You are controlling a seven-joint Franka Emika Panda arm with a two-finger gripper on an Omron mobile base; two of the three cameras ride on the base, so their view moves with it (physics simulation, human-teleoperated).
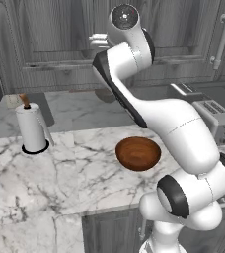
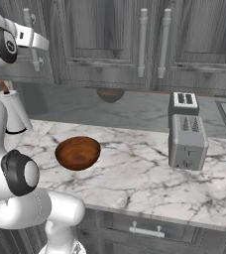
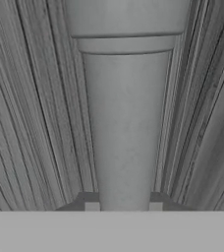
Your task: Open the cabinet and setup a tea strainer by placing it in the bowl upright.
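**Bench contents**

White marble bench (image 1: 75,163), grey veining, running wall to front edge. On it:
- reddish-brown wooden bowl (image 1: 138,153), upright, near front centre, empty inside.
- white paper-towel roll (image 1: 31,128) standing on a dark round base, well left of the bowl.
- silver toaster (image 2: 187,140), two slots up, well right of the bowl.

All three stand apart.
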